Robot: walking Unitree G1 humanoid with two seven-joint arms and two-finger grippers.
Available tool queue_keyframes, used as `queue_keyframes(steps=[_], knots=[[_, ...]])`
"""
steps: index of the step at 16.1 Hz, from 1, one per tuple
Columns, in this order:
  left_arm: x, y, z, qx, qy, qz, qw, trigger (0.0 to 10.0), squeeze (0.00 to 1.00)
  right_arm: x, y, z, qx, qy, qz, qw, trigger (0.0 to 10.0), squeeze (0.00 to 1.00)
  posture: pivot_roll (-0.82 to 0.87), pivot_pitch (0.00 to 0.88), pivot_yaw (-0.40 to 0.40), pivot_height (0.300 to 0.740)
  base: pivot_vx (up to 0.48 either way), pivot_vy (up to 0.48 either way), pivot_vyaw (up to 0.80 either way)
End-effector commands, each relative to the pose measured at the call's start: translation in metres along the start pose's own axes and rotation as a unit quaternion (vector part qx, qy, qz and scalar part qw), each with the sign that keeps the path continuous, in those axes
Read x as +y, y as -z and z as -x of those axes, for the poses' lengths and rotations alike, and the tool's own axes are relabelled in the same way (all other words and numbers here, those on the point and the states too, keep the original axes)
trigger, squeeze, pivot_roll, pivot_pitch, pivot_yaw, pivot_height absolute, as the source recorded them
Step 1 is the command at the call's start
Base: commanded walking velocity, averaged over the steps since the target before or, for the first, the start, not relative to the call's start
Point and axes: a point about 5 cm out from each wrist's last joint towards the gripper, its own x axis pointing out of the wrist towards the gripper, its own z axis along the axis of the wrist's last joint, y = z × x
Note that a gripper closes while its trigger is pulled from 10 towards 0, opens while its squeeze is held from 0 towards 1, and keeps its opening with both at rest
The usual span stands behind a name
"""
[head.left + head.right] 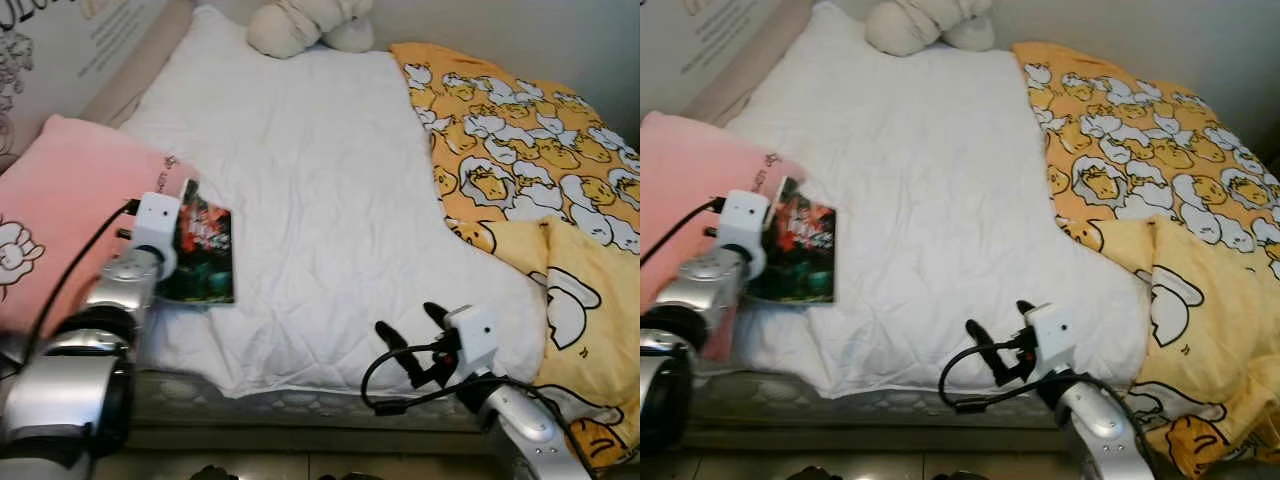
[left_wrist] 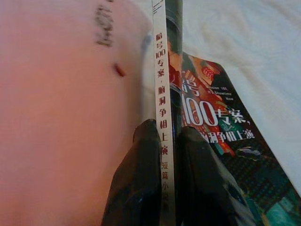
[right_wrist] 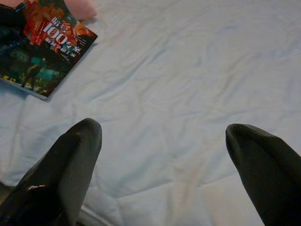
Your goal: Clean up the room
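A dark book with a red and green cover and a white spine lies on the white quilt, right beside a pink pillow. My left gripper is shut on the book's spine; in the left eye view its white wrist box sits at the book's left edge. My right gripper hovers open over the quilt's front edge, with nothing between its fingers. The book lies well away from it.
A yellow duck-print blanket covers the bed's right side and hangs over the front right corner. A cream plush toy sits at the head of the bed. A printed board leans at the back left.
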Motion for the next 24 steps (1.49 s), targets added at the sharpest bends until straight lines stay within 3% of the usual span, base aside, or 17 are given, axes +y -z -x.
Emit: queue_keyframes(steps=[1,4,7,10,11,12,13,14,15,16,18,19,21,24], knots=[[-0.005,-0.003,-0.001,-0.003,0.024,-0.029,0.999,10.0,0.00,0.001,-0.003,0.002,-0.001,-0.002,-0.001,1.000,10.0,0.00,-0.04,0.025,-0.165,0.740,0.000,0.000,0.00],[-0.008,-0.006,-0.001,-0.010,0.053,-0.045,0.998,10.0,0.00,0.006,-0.002,0.001,0.003,-0.015,-0.005,1.000,10.0,0.00,-0.04,0.040,-0.166,0.740,0.000,0.000,0.00],[-0.027,-0.015,-0.004,-0.037,0.095,-0.056,0.993,10.0,0.00,0.009,0.002,0.008,0.018,-0.019,-0.006,1.000,10.0,0.00,-0.07,0.058,-0.161,0.740,0.000,0.000,0.00],[-0.035,-0.017,-0.006,-0.031,0.096,-0.028,0.995,10.0,0.00,0.009,0.001,0.009,0.019,-0.015,-0.006,1.000,10.0,0.00,-0.08,0.056,-0.153,0.740,0.000,0.000,0.00],[-0.046,-0.013,-0.007,-0.014,0.098,-0.004,0.995,10.0,0.00,0.009,0.002,0.011,0.021,-0.014,-0.007,1.000,10.0,0.00,-0.09,0.057,-0.150,0.740,0.000,0.000,0.00],[-0.049,-0.011,-0.007,-0.008,0.098,-0.005,0.995,10.0,0.00,0.010,0.002,0.012,0.022,-0.014,-0.007,1.000,10.0,0.00,-0.09,0.057,-0.150,0.740,0.000,0.000,0.00],[-0.051,-0.006,-0.007,0.004,0.089,-0.011,0.996,10.0,0.39,0.011,0.002,0.013,0.024,-0.015,-0.007,1.000,10.0,0.00,-0.10,0.058,-0.147,0.740,0.000,0.000,0.00],[-0.051,-0.006,-0.007,0.004,0.089,-0.011,0.996,10.0,0.39,0.011,0.002,0.013,0.024,-0.015,-0.007,1.000,10.0,0.00,-0.10,0.058,-0.147,0.740,0.000,0.000,0.00],[-0.049,-0.006,-0.008,0.005,0.079,-0.007,0.997,10.0,1.00,0.010,0.002,0.013,0.025,-0.015,-0.006,1.000,10.0,0.00,-0.11,0.058,-0.146,0.740,0.000,0.000,0.00],[-0.048,-0.007,-0.008,0.003,0.070,-0.012,0.997,10.0,1.00,0.010,0.001,0.013,0.026,-0.014,-0.006,1.000,10.0,0.00,-0.11,0.058,-0.147,0.740,0.000,0.000,0.00],[-0.043,-0.015,-0.008,-0.015,0.053,-0.063,0.996,10.0,1.00,0.010,0.001,0.014,0.028,-0.013,-0.005,1.000,10.0,0.00,-0.12,0.054,-0.146,0.740,0.000,0.000,0.00],[-0.035,-0.031,-0.008,-0.055,0.035,-0.114,0.991,10.0,1.00,0.009,0.001,0.015,0.030,-0.012,-0.004,0.999,10.0,0.00,-0.12,0.050,-0.144,0.740,0.000,0.000,0.00],[-0.036,-0.043,-0.009,-0.076,0.048,-0.146,0.985,10.0,1.00,0.008,0.002,0.016,0.031,-0.011,-0.004,0.999,10.0,0.00,-0.12,0.047,-0.145,0.740,0.000,0.000,0.00],[-0.032,-0.050,-0.009,-0.082,0.054,-0.148,0.984,10.0,1.00,0.010,0.002,0.012,0.032,-0.012,-0.005,0.999,10.0,0.00,-0.11,0.033,-0.138,0.740,0.000,0.000,0.00]])
